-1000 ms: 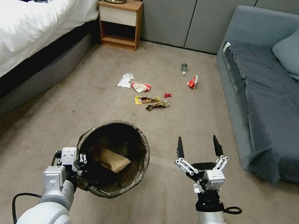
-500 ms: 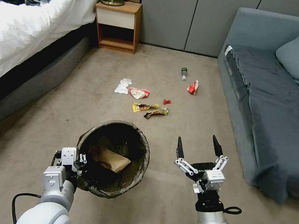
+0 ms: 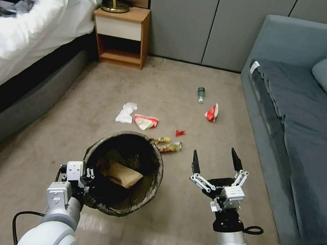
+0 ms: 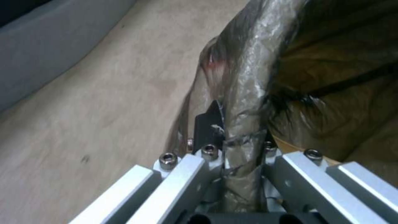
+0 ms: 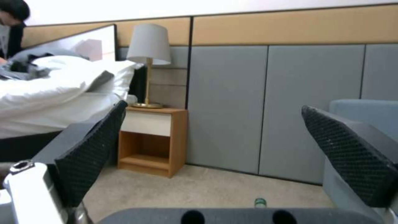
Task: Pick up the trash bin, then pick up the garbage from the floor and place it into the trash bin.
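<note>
At bin rim: left gripper [image 4: 238, 140] pinches the bagged edge of the trash bin [image 3: 155, 171], bin carried low at left, brown paper inside. Right gripper [image 3: 217, 163] hovers beside it, jaws spread wide, empty. Garbage [image 3: 143, 122] on carpet just ahead: 2 wrappers at the bin's far edge, bottle [image 3: 200, 93] farther off. Risk: thin 1-sided pinch on slick liner; a jolt could slip the bin.

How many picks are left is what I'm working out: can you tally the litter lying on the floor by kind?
Wrappers: 5 (red-and-white, small red, yellow, greenish, red near the sofa)
Tissue: 1
Bottle: 1
Total: 7
</note>
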{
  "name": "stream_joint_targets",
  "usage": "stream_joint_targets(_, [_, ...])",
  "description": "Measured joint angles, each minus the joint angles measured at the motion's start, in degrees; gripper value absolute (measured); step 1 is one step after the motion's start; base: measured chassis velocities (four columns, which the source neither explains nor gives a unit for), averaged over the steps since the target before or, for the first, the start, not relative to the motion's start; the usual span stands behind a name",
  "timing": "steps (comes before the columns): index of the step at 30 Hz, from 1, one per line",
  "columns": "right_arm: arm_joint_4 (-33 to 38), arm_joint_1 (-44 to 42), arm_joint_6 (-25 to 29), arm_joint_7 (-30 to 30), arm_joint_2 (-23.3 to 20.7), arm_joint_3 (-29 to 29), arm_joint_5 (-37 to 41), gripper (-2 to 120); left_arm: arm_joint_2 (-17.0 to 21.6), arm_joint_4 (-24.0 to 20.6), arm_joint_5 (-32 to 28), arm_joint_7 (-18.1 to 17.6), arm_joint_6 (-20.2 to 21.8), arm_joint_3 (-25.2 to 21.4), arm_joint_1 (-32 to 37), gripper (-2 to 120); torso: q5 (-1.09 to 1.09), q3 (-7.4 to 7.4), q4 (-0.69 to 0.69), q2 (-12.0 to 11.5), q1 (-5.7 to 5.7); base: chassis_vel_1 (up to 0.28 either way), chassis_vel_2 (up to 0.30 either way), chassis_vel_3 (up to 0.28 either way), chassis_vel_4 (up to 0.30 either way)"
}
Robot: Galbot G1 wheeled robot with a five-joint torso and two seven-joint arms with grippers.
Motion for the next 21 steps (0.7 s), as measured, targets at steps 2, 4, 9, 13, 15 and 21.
stream_joint_targets(2, [0.0,0.0,0.0,0.0,0.0,0.0,0.0,100,0.0,0.0,0.0,0.0,0.0,0.0,0.0,0,-0.01,-0.01,0.0,0.0,0.0,-0.313,0.326,0.309,-0.322])
stream_joint_targets(4, [0.0,0.0,0.1,0.0,-0.1,0.0,0.0,100,0.0,0.1,0.1,0.0,0.0,0.1,0.0,0,-0.01,0.0,0.0,0.0,0.0,-0.316,0.307,0.325,-0.312])
stream_joint_targets(9, [-0.1,0.1,0.5,-0.4,-0.1,0.0,0.2,100,0.0,0.1,0.2,0.0,0.0,0.2,-0.1,0,0.0,0.0,0.0,0.0,0.0,-0.316,0.311,0.319,-0.323])
stream_joint_targets(13, [-0.2,0.4,1.2,-0.9,0.0,-0.2,0.8,100,-0.1,0.2,0.2,0.0,0.0,0.2,-0.2,0,0.0,0.01,0.01,0.0,0.01,-0.292,0.297,0.265,-0.299])
stream_joint_targets(15, [-0.3,0.5,1.5,-1.3,0.0,-0.2,0.9,100,-0.1,0.2,0.2,0.0,0.0,0.2,-0.2,0,-0.02,0.01,-0.01,0.0,0.01,-0.22,0.243,0.171,-0.191])
stream_joint_targets(21, [-0.5,0.6,2.0,-1.7,0.0,-0.2,0.8,100,-0.1,0.2,0.2,0.0,0.0,0.1,-0.2,0,0.0,-0.01,0.0,0.0,0.0,-0.041,0.043,0.019,-0.024])
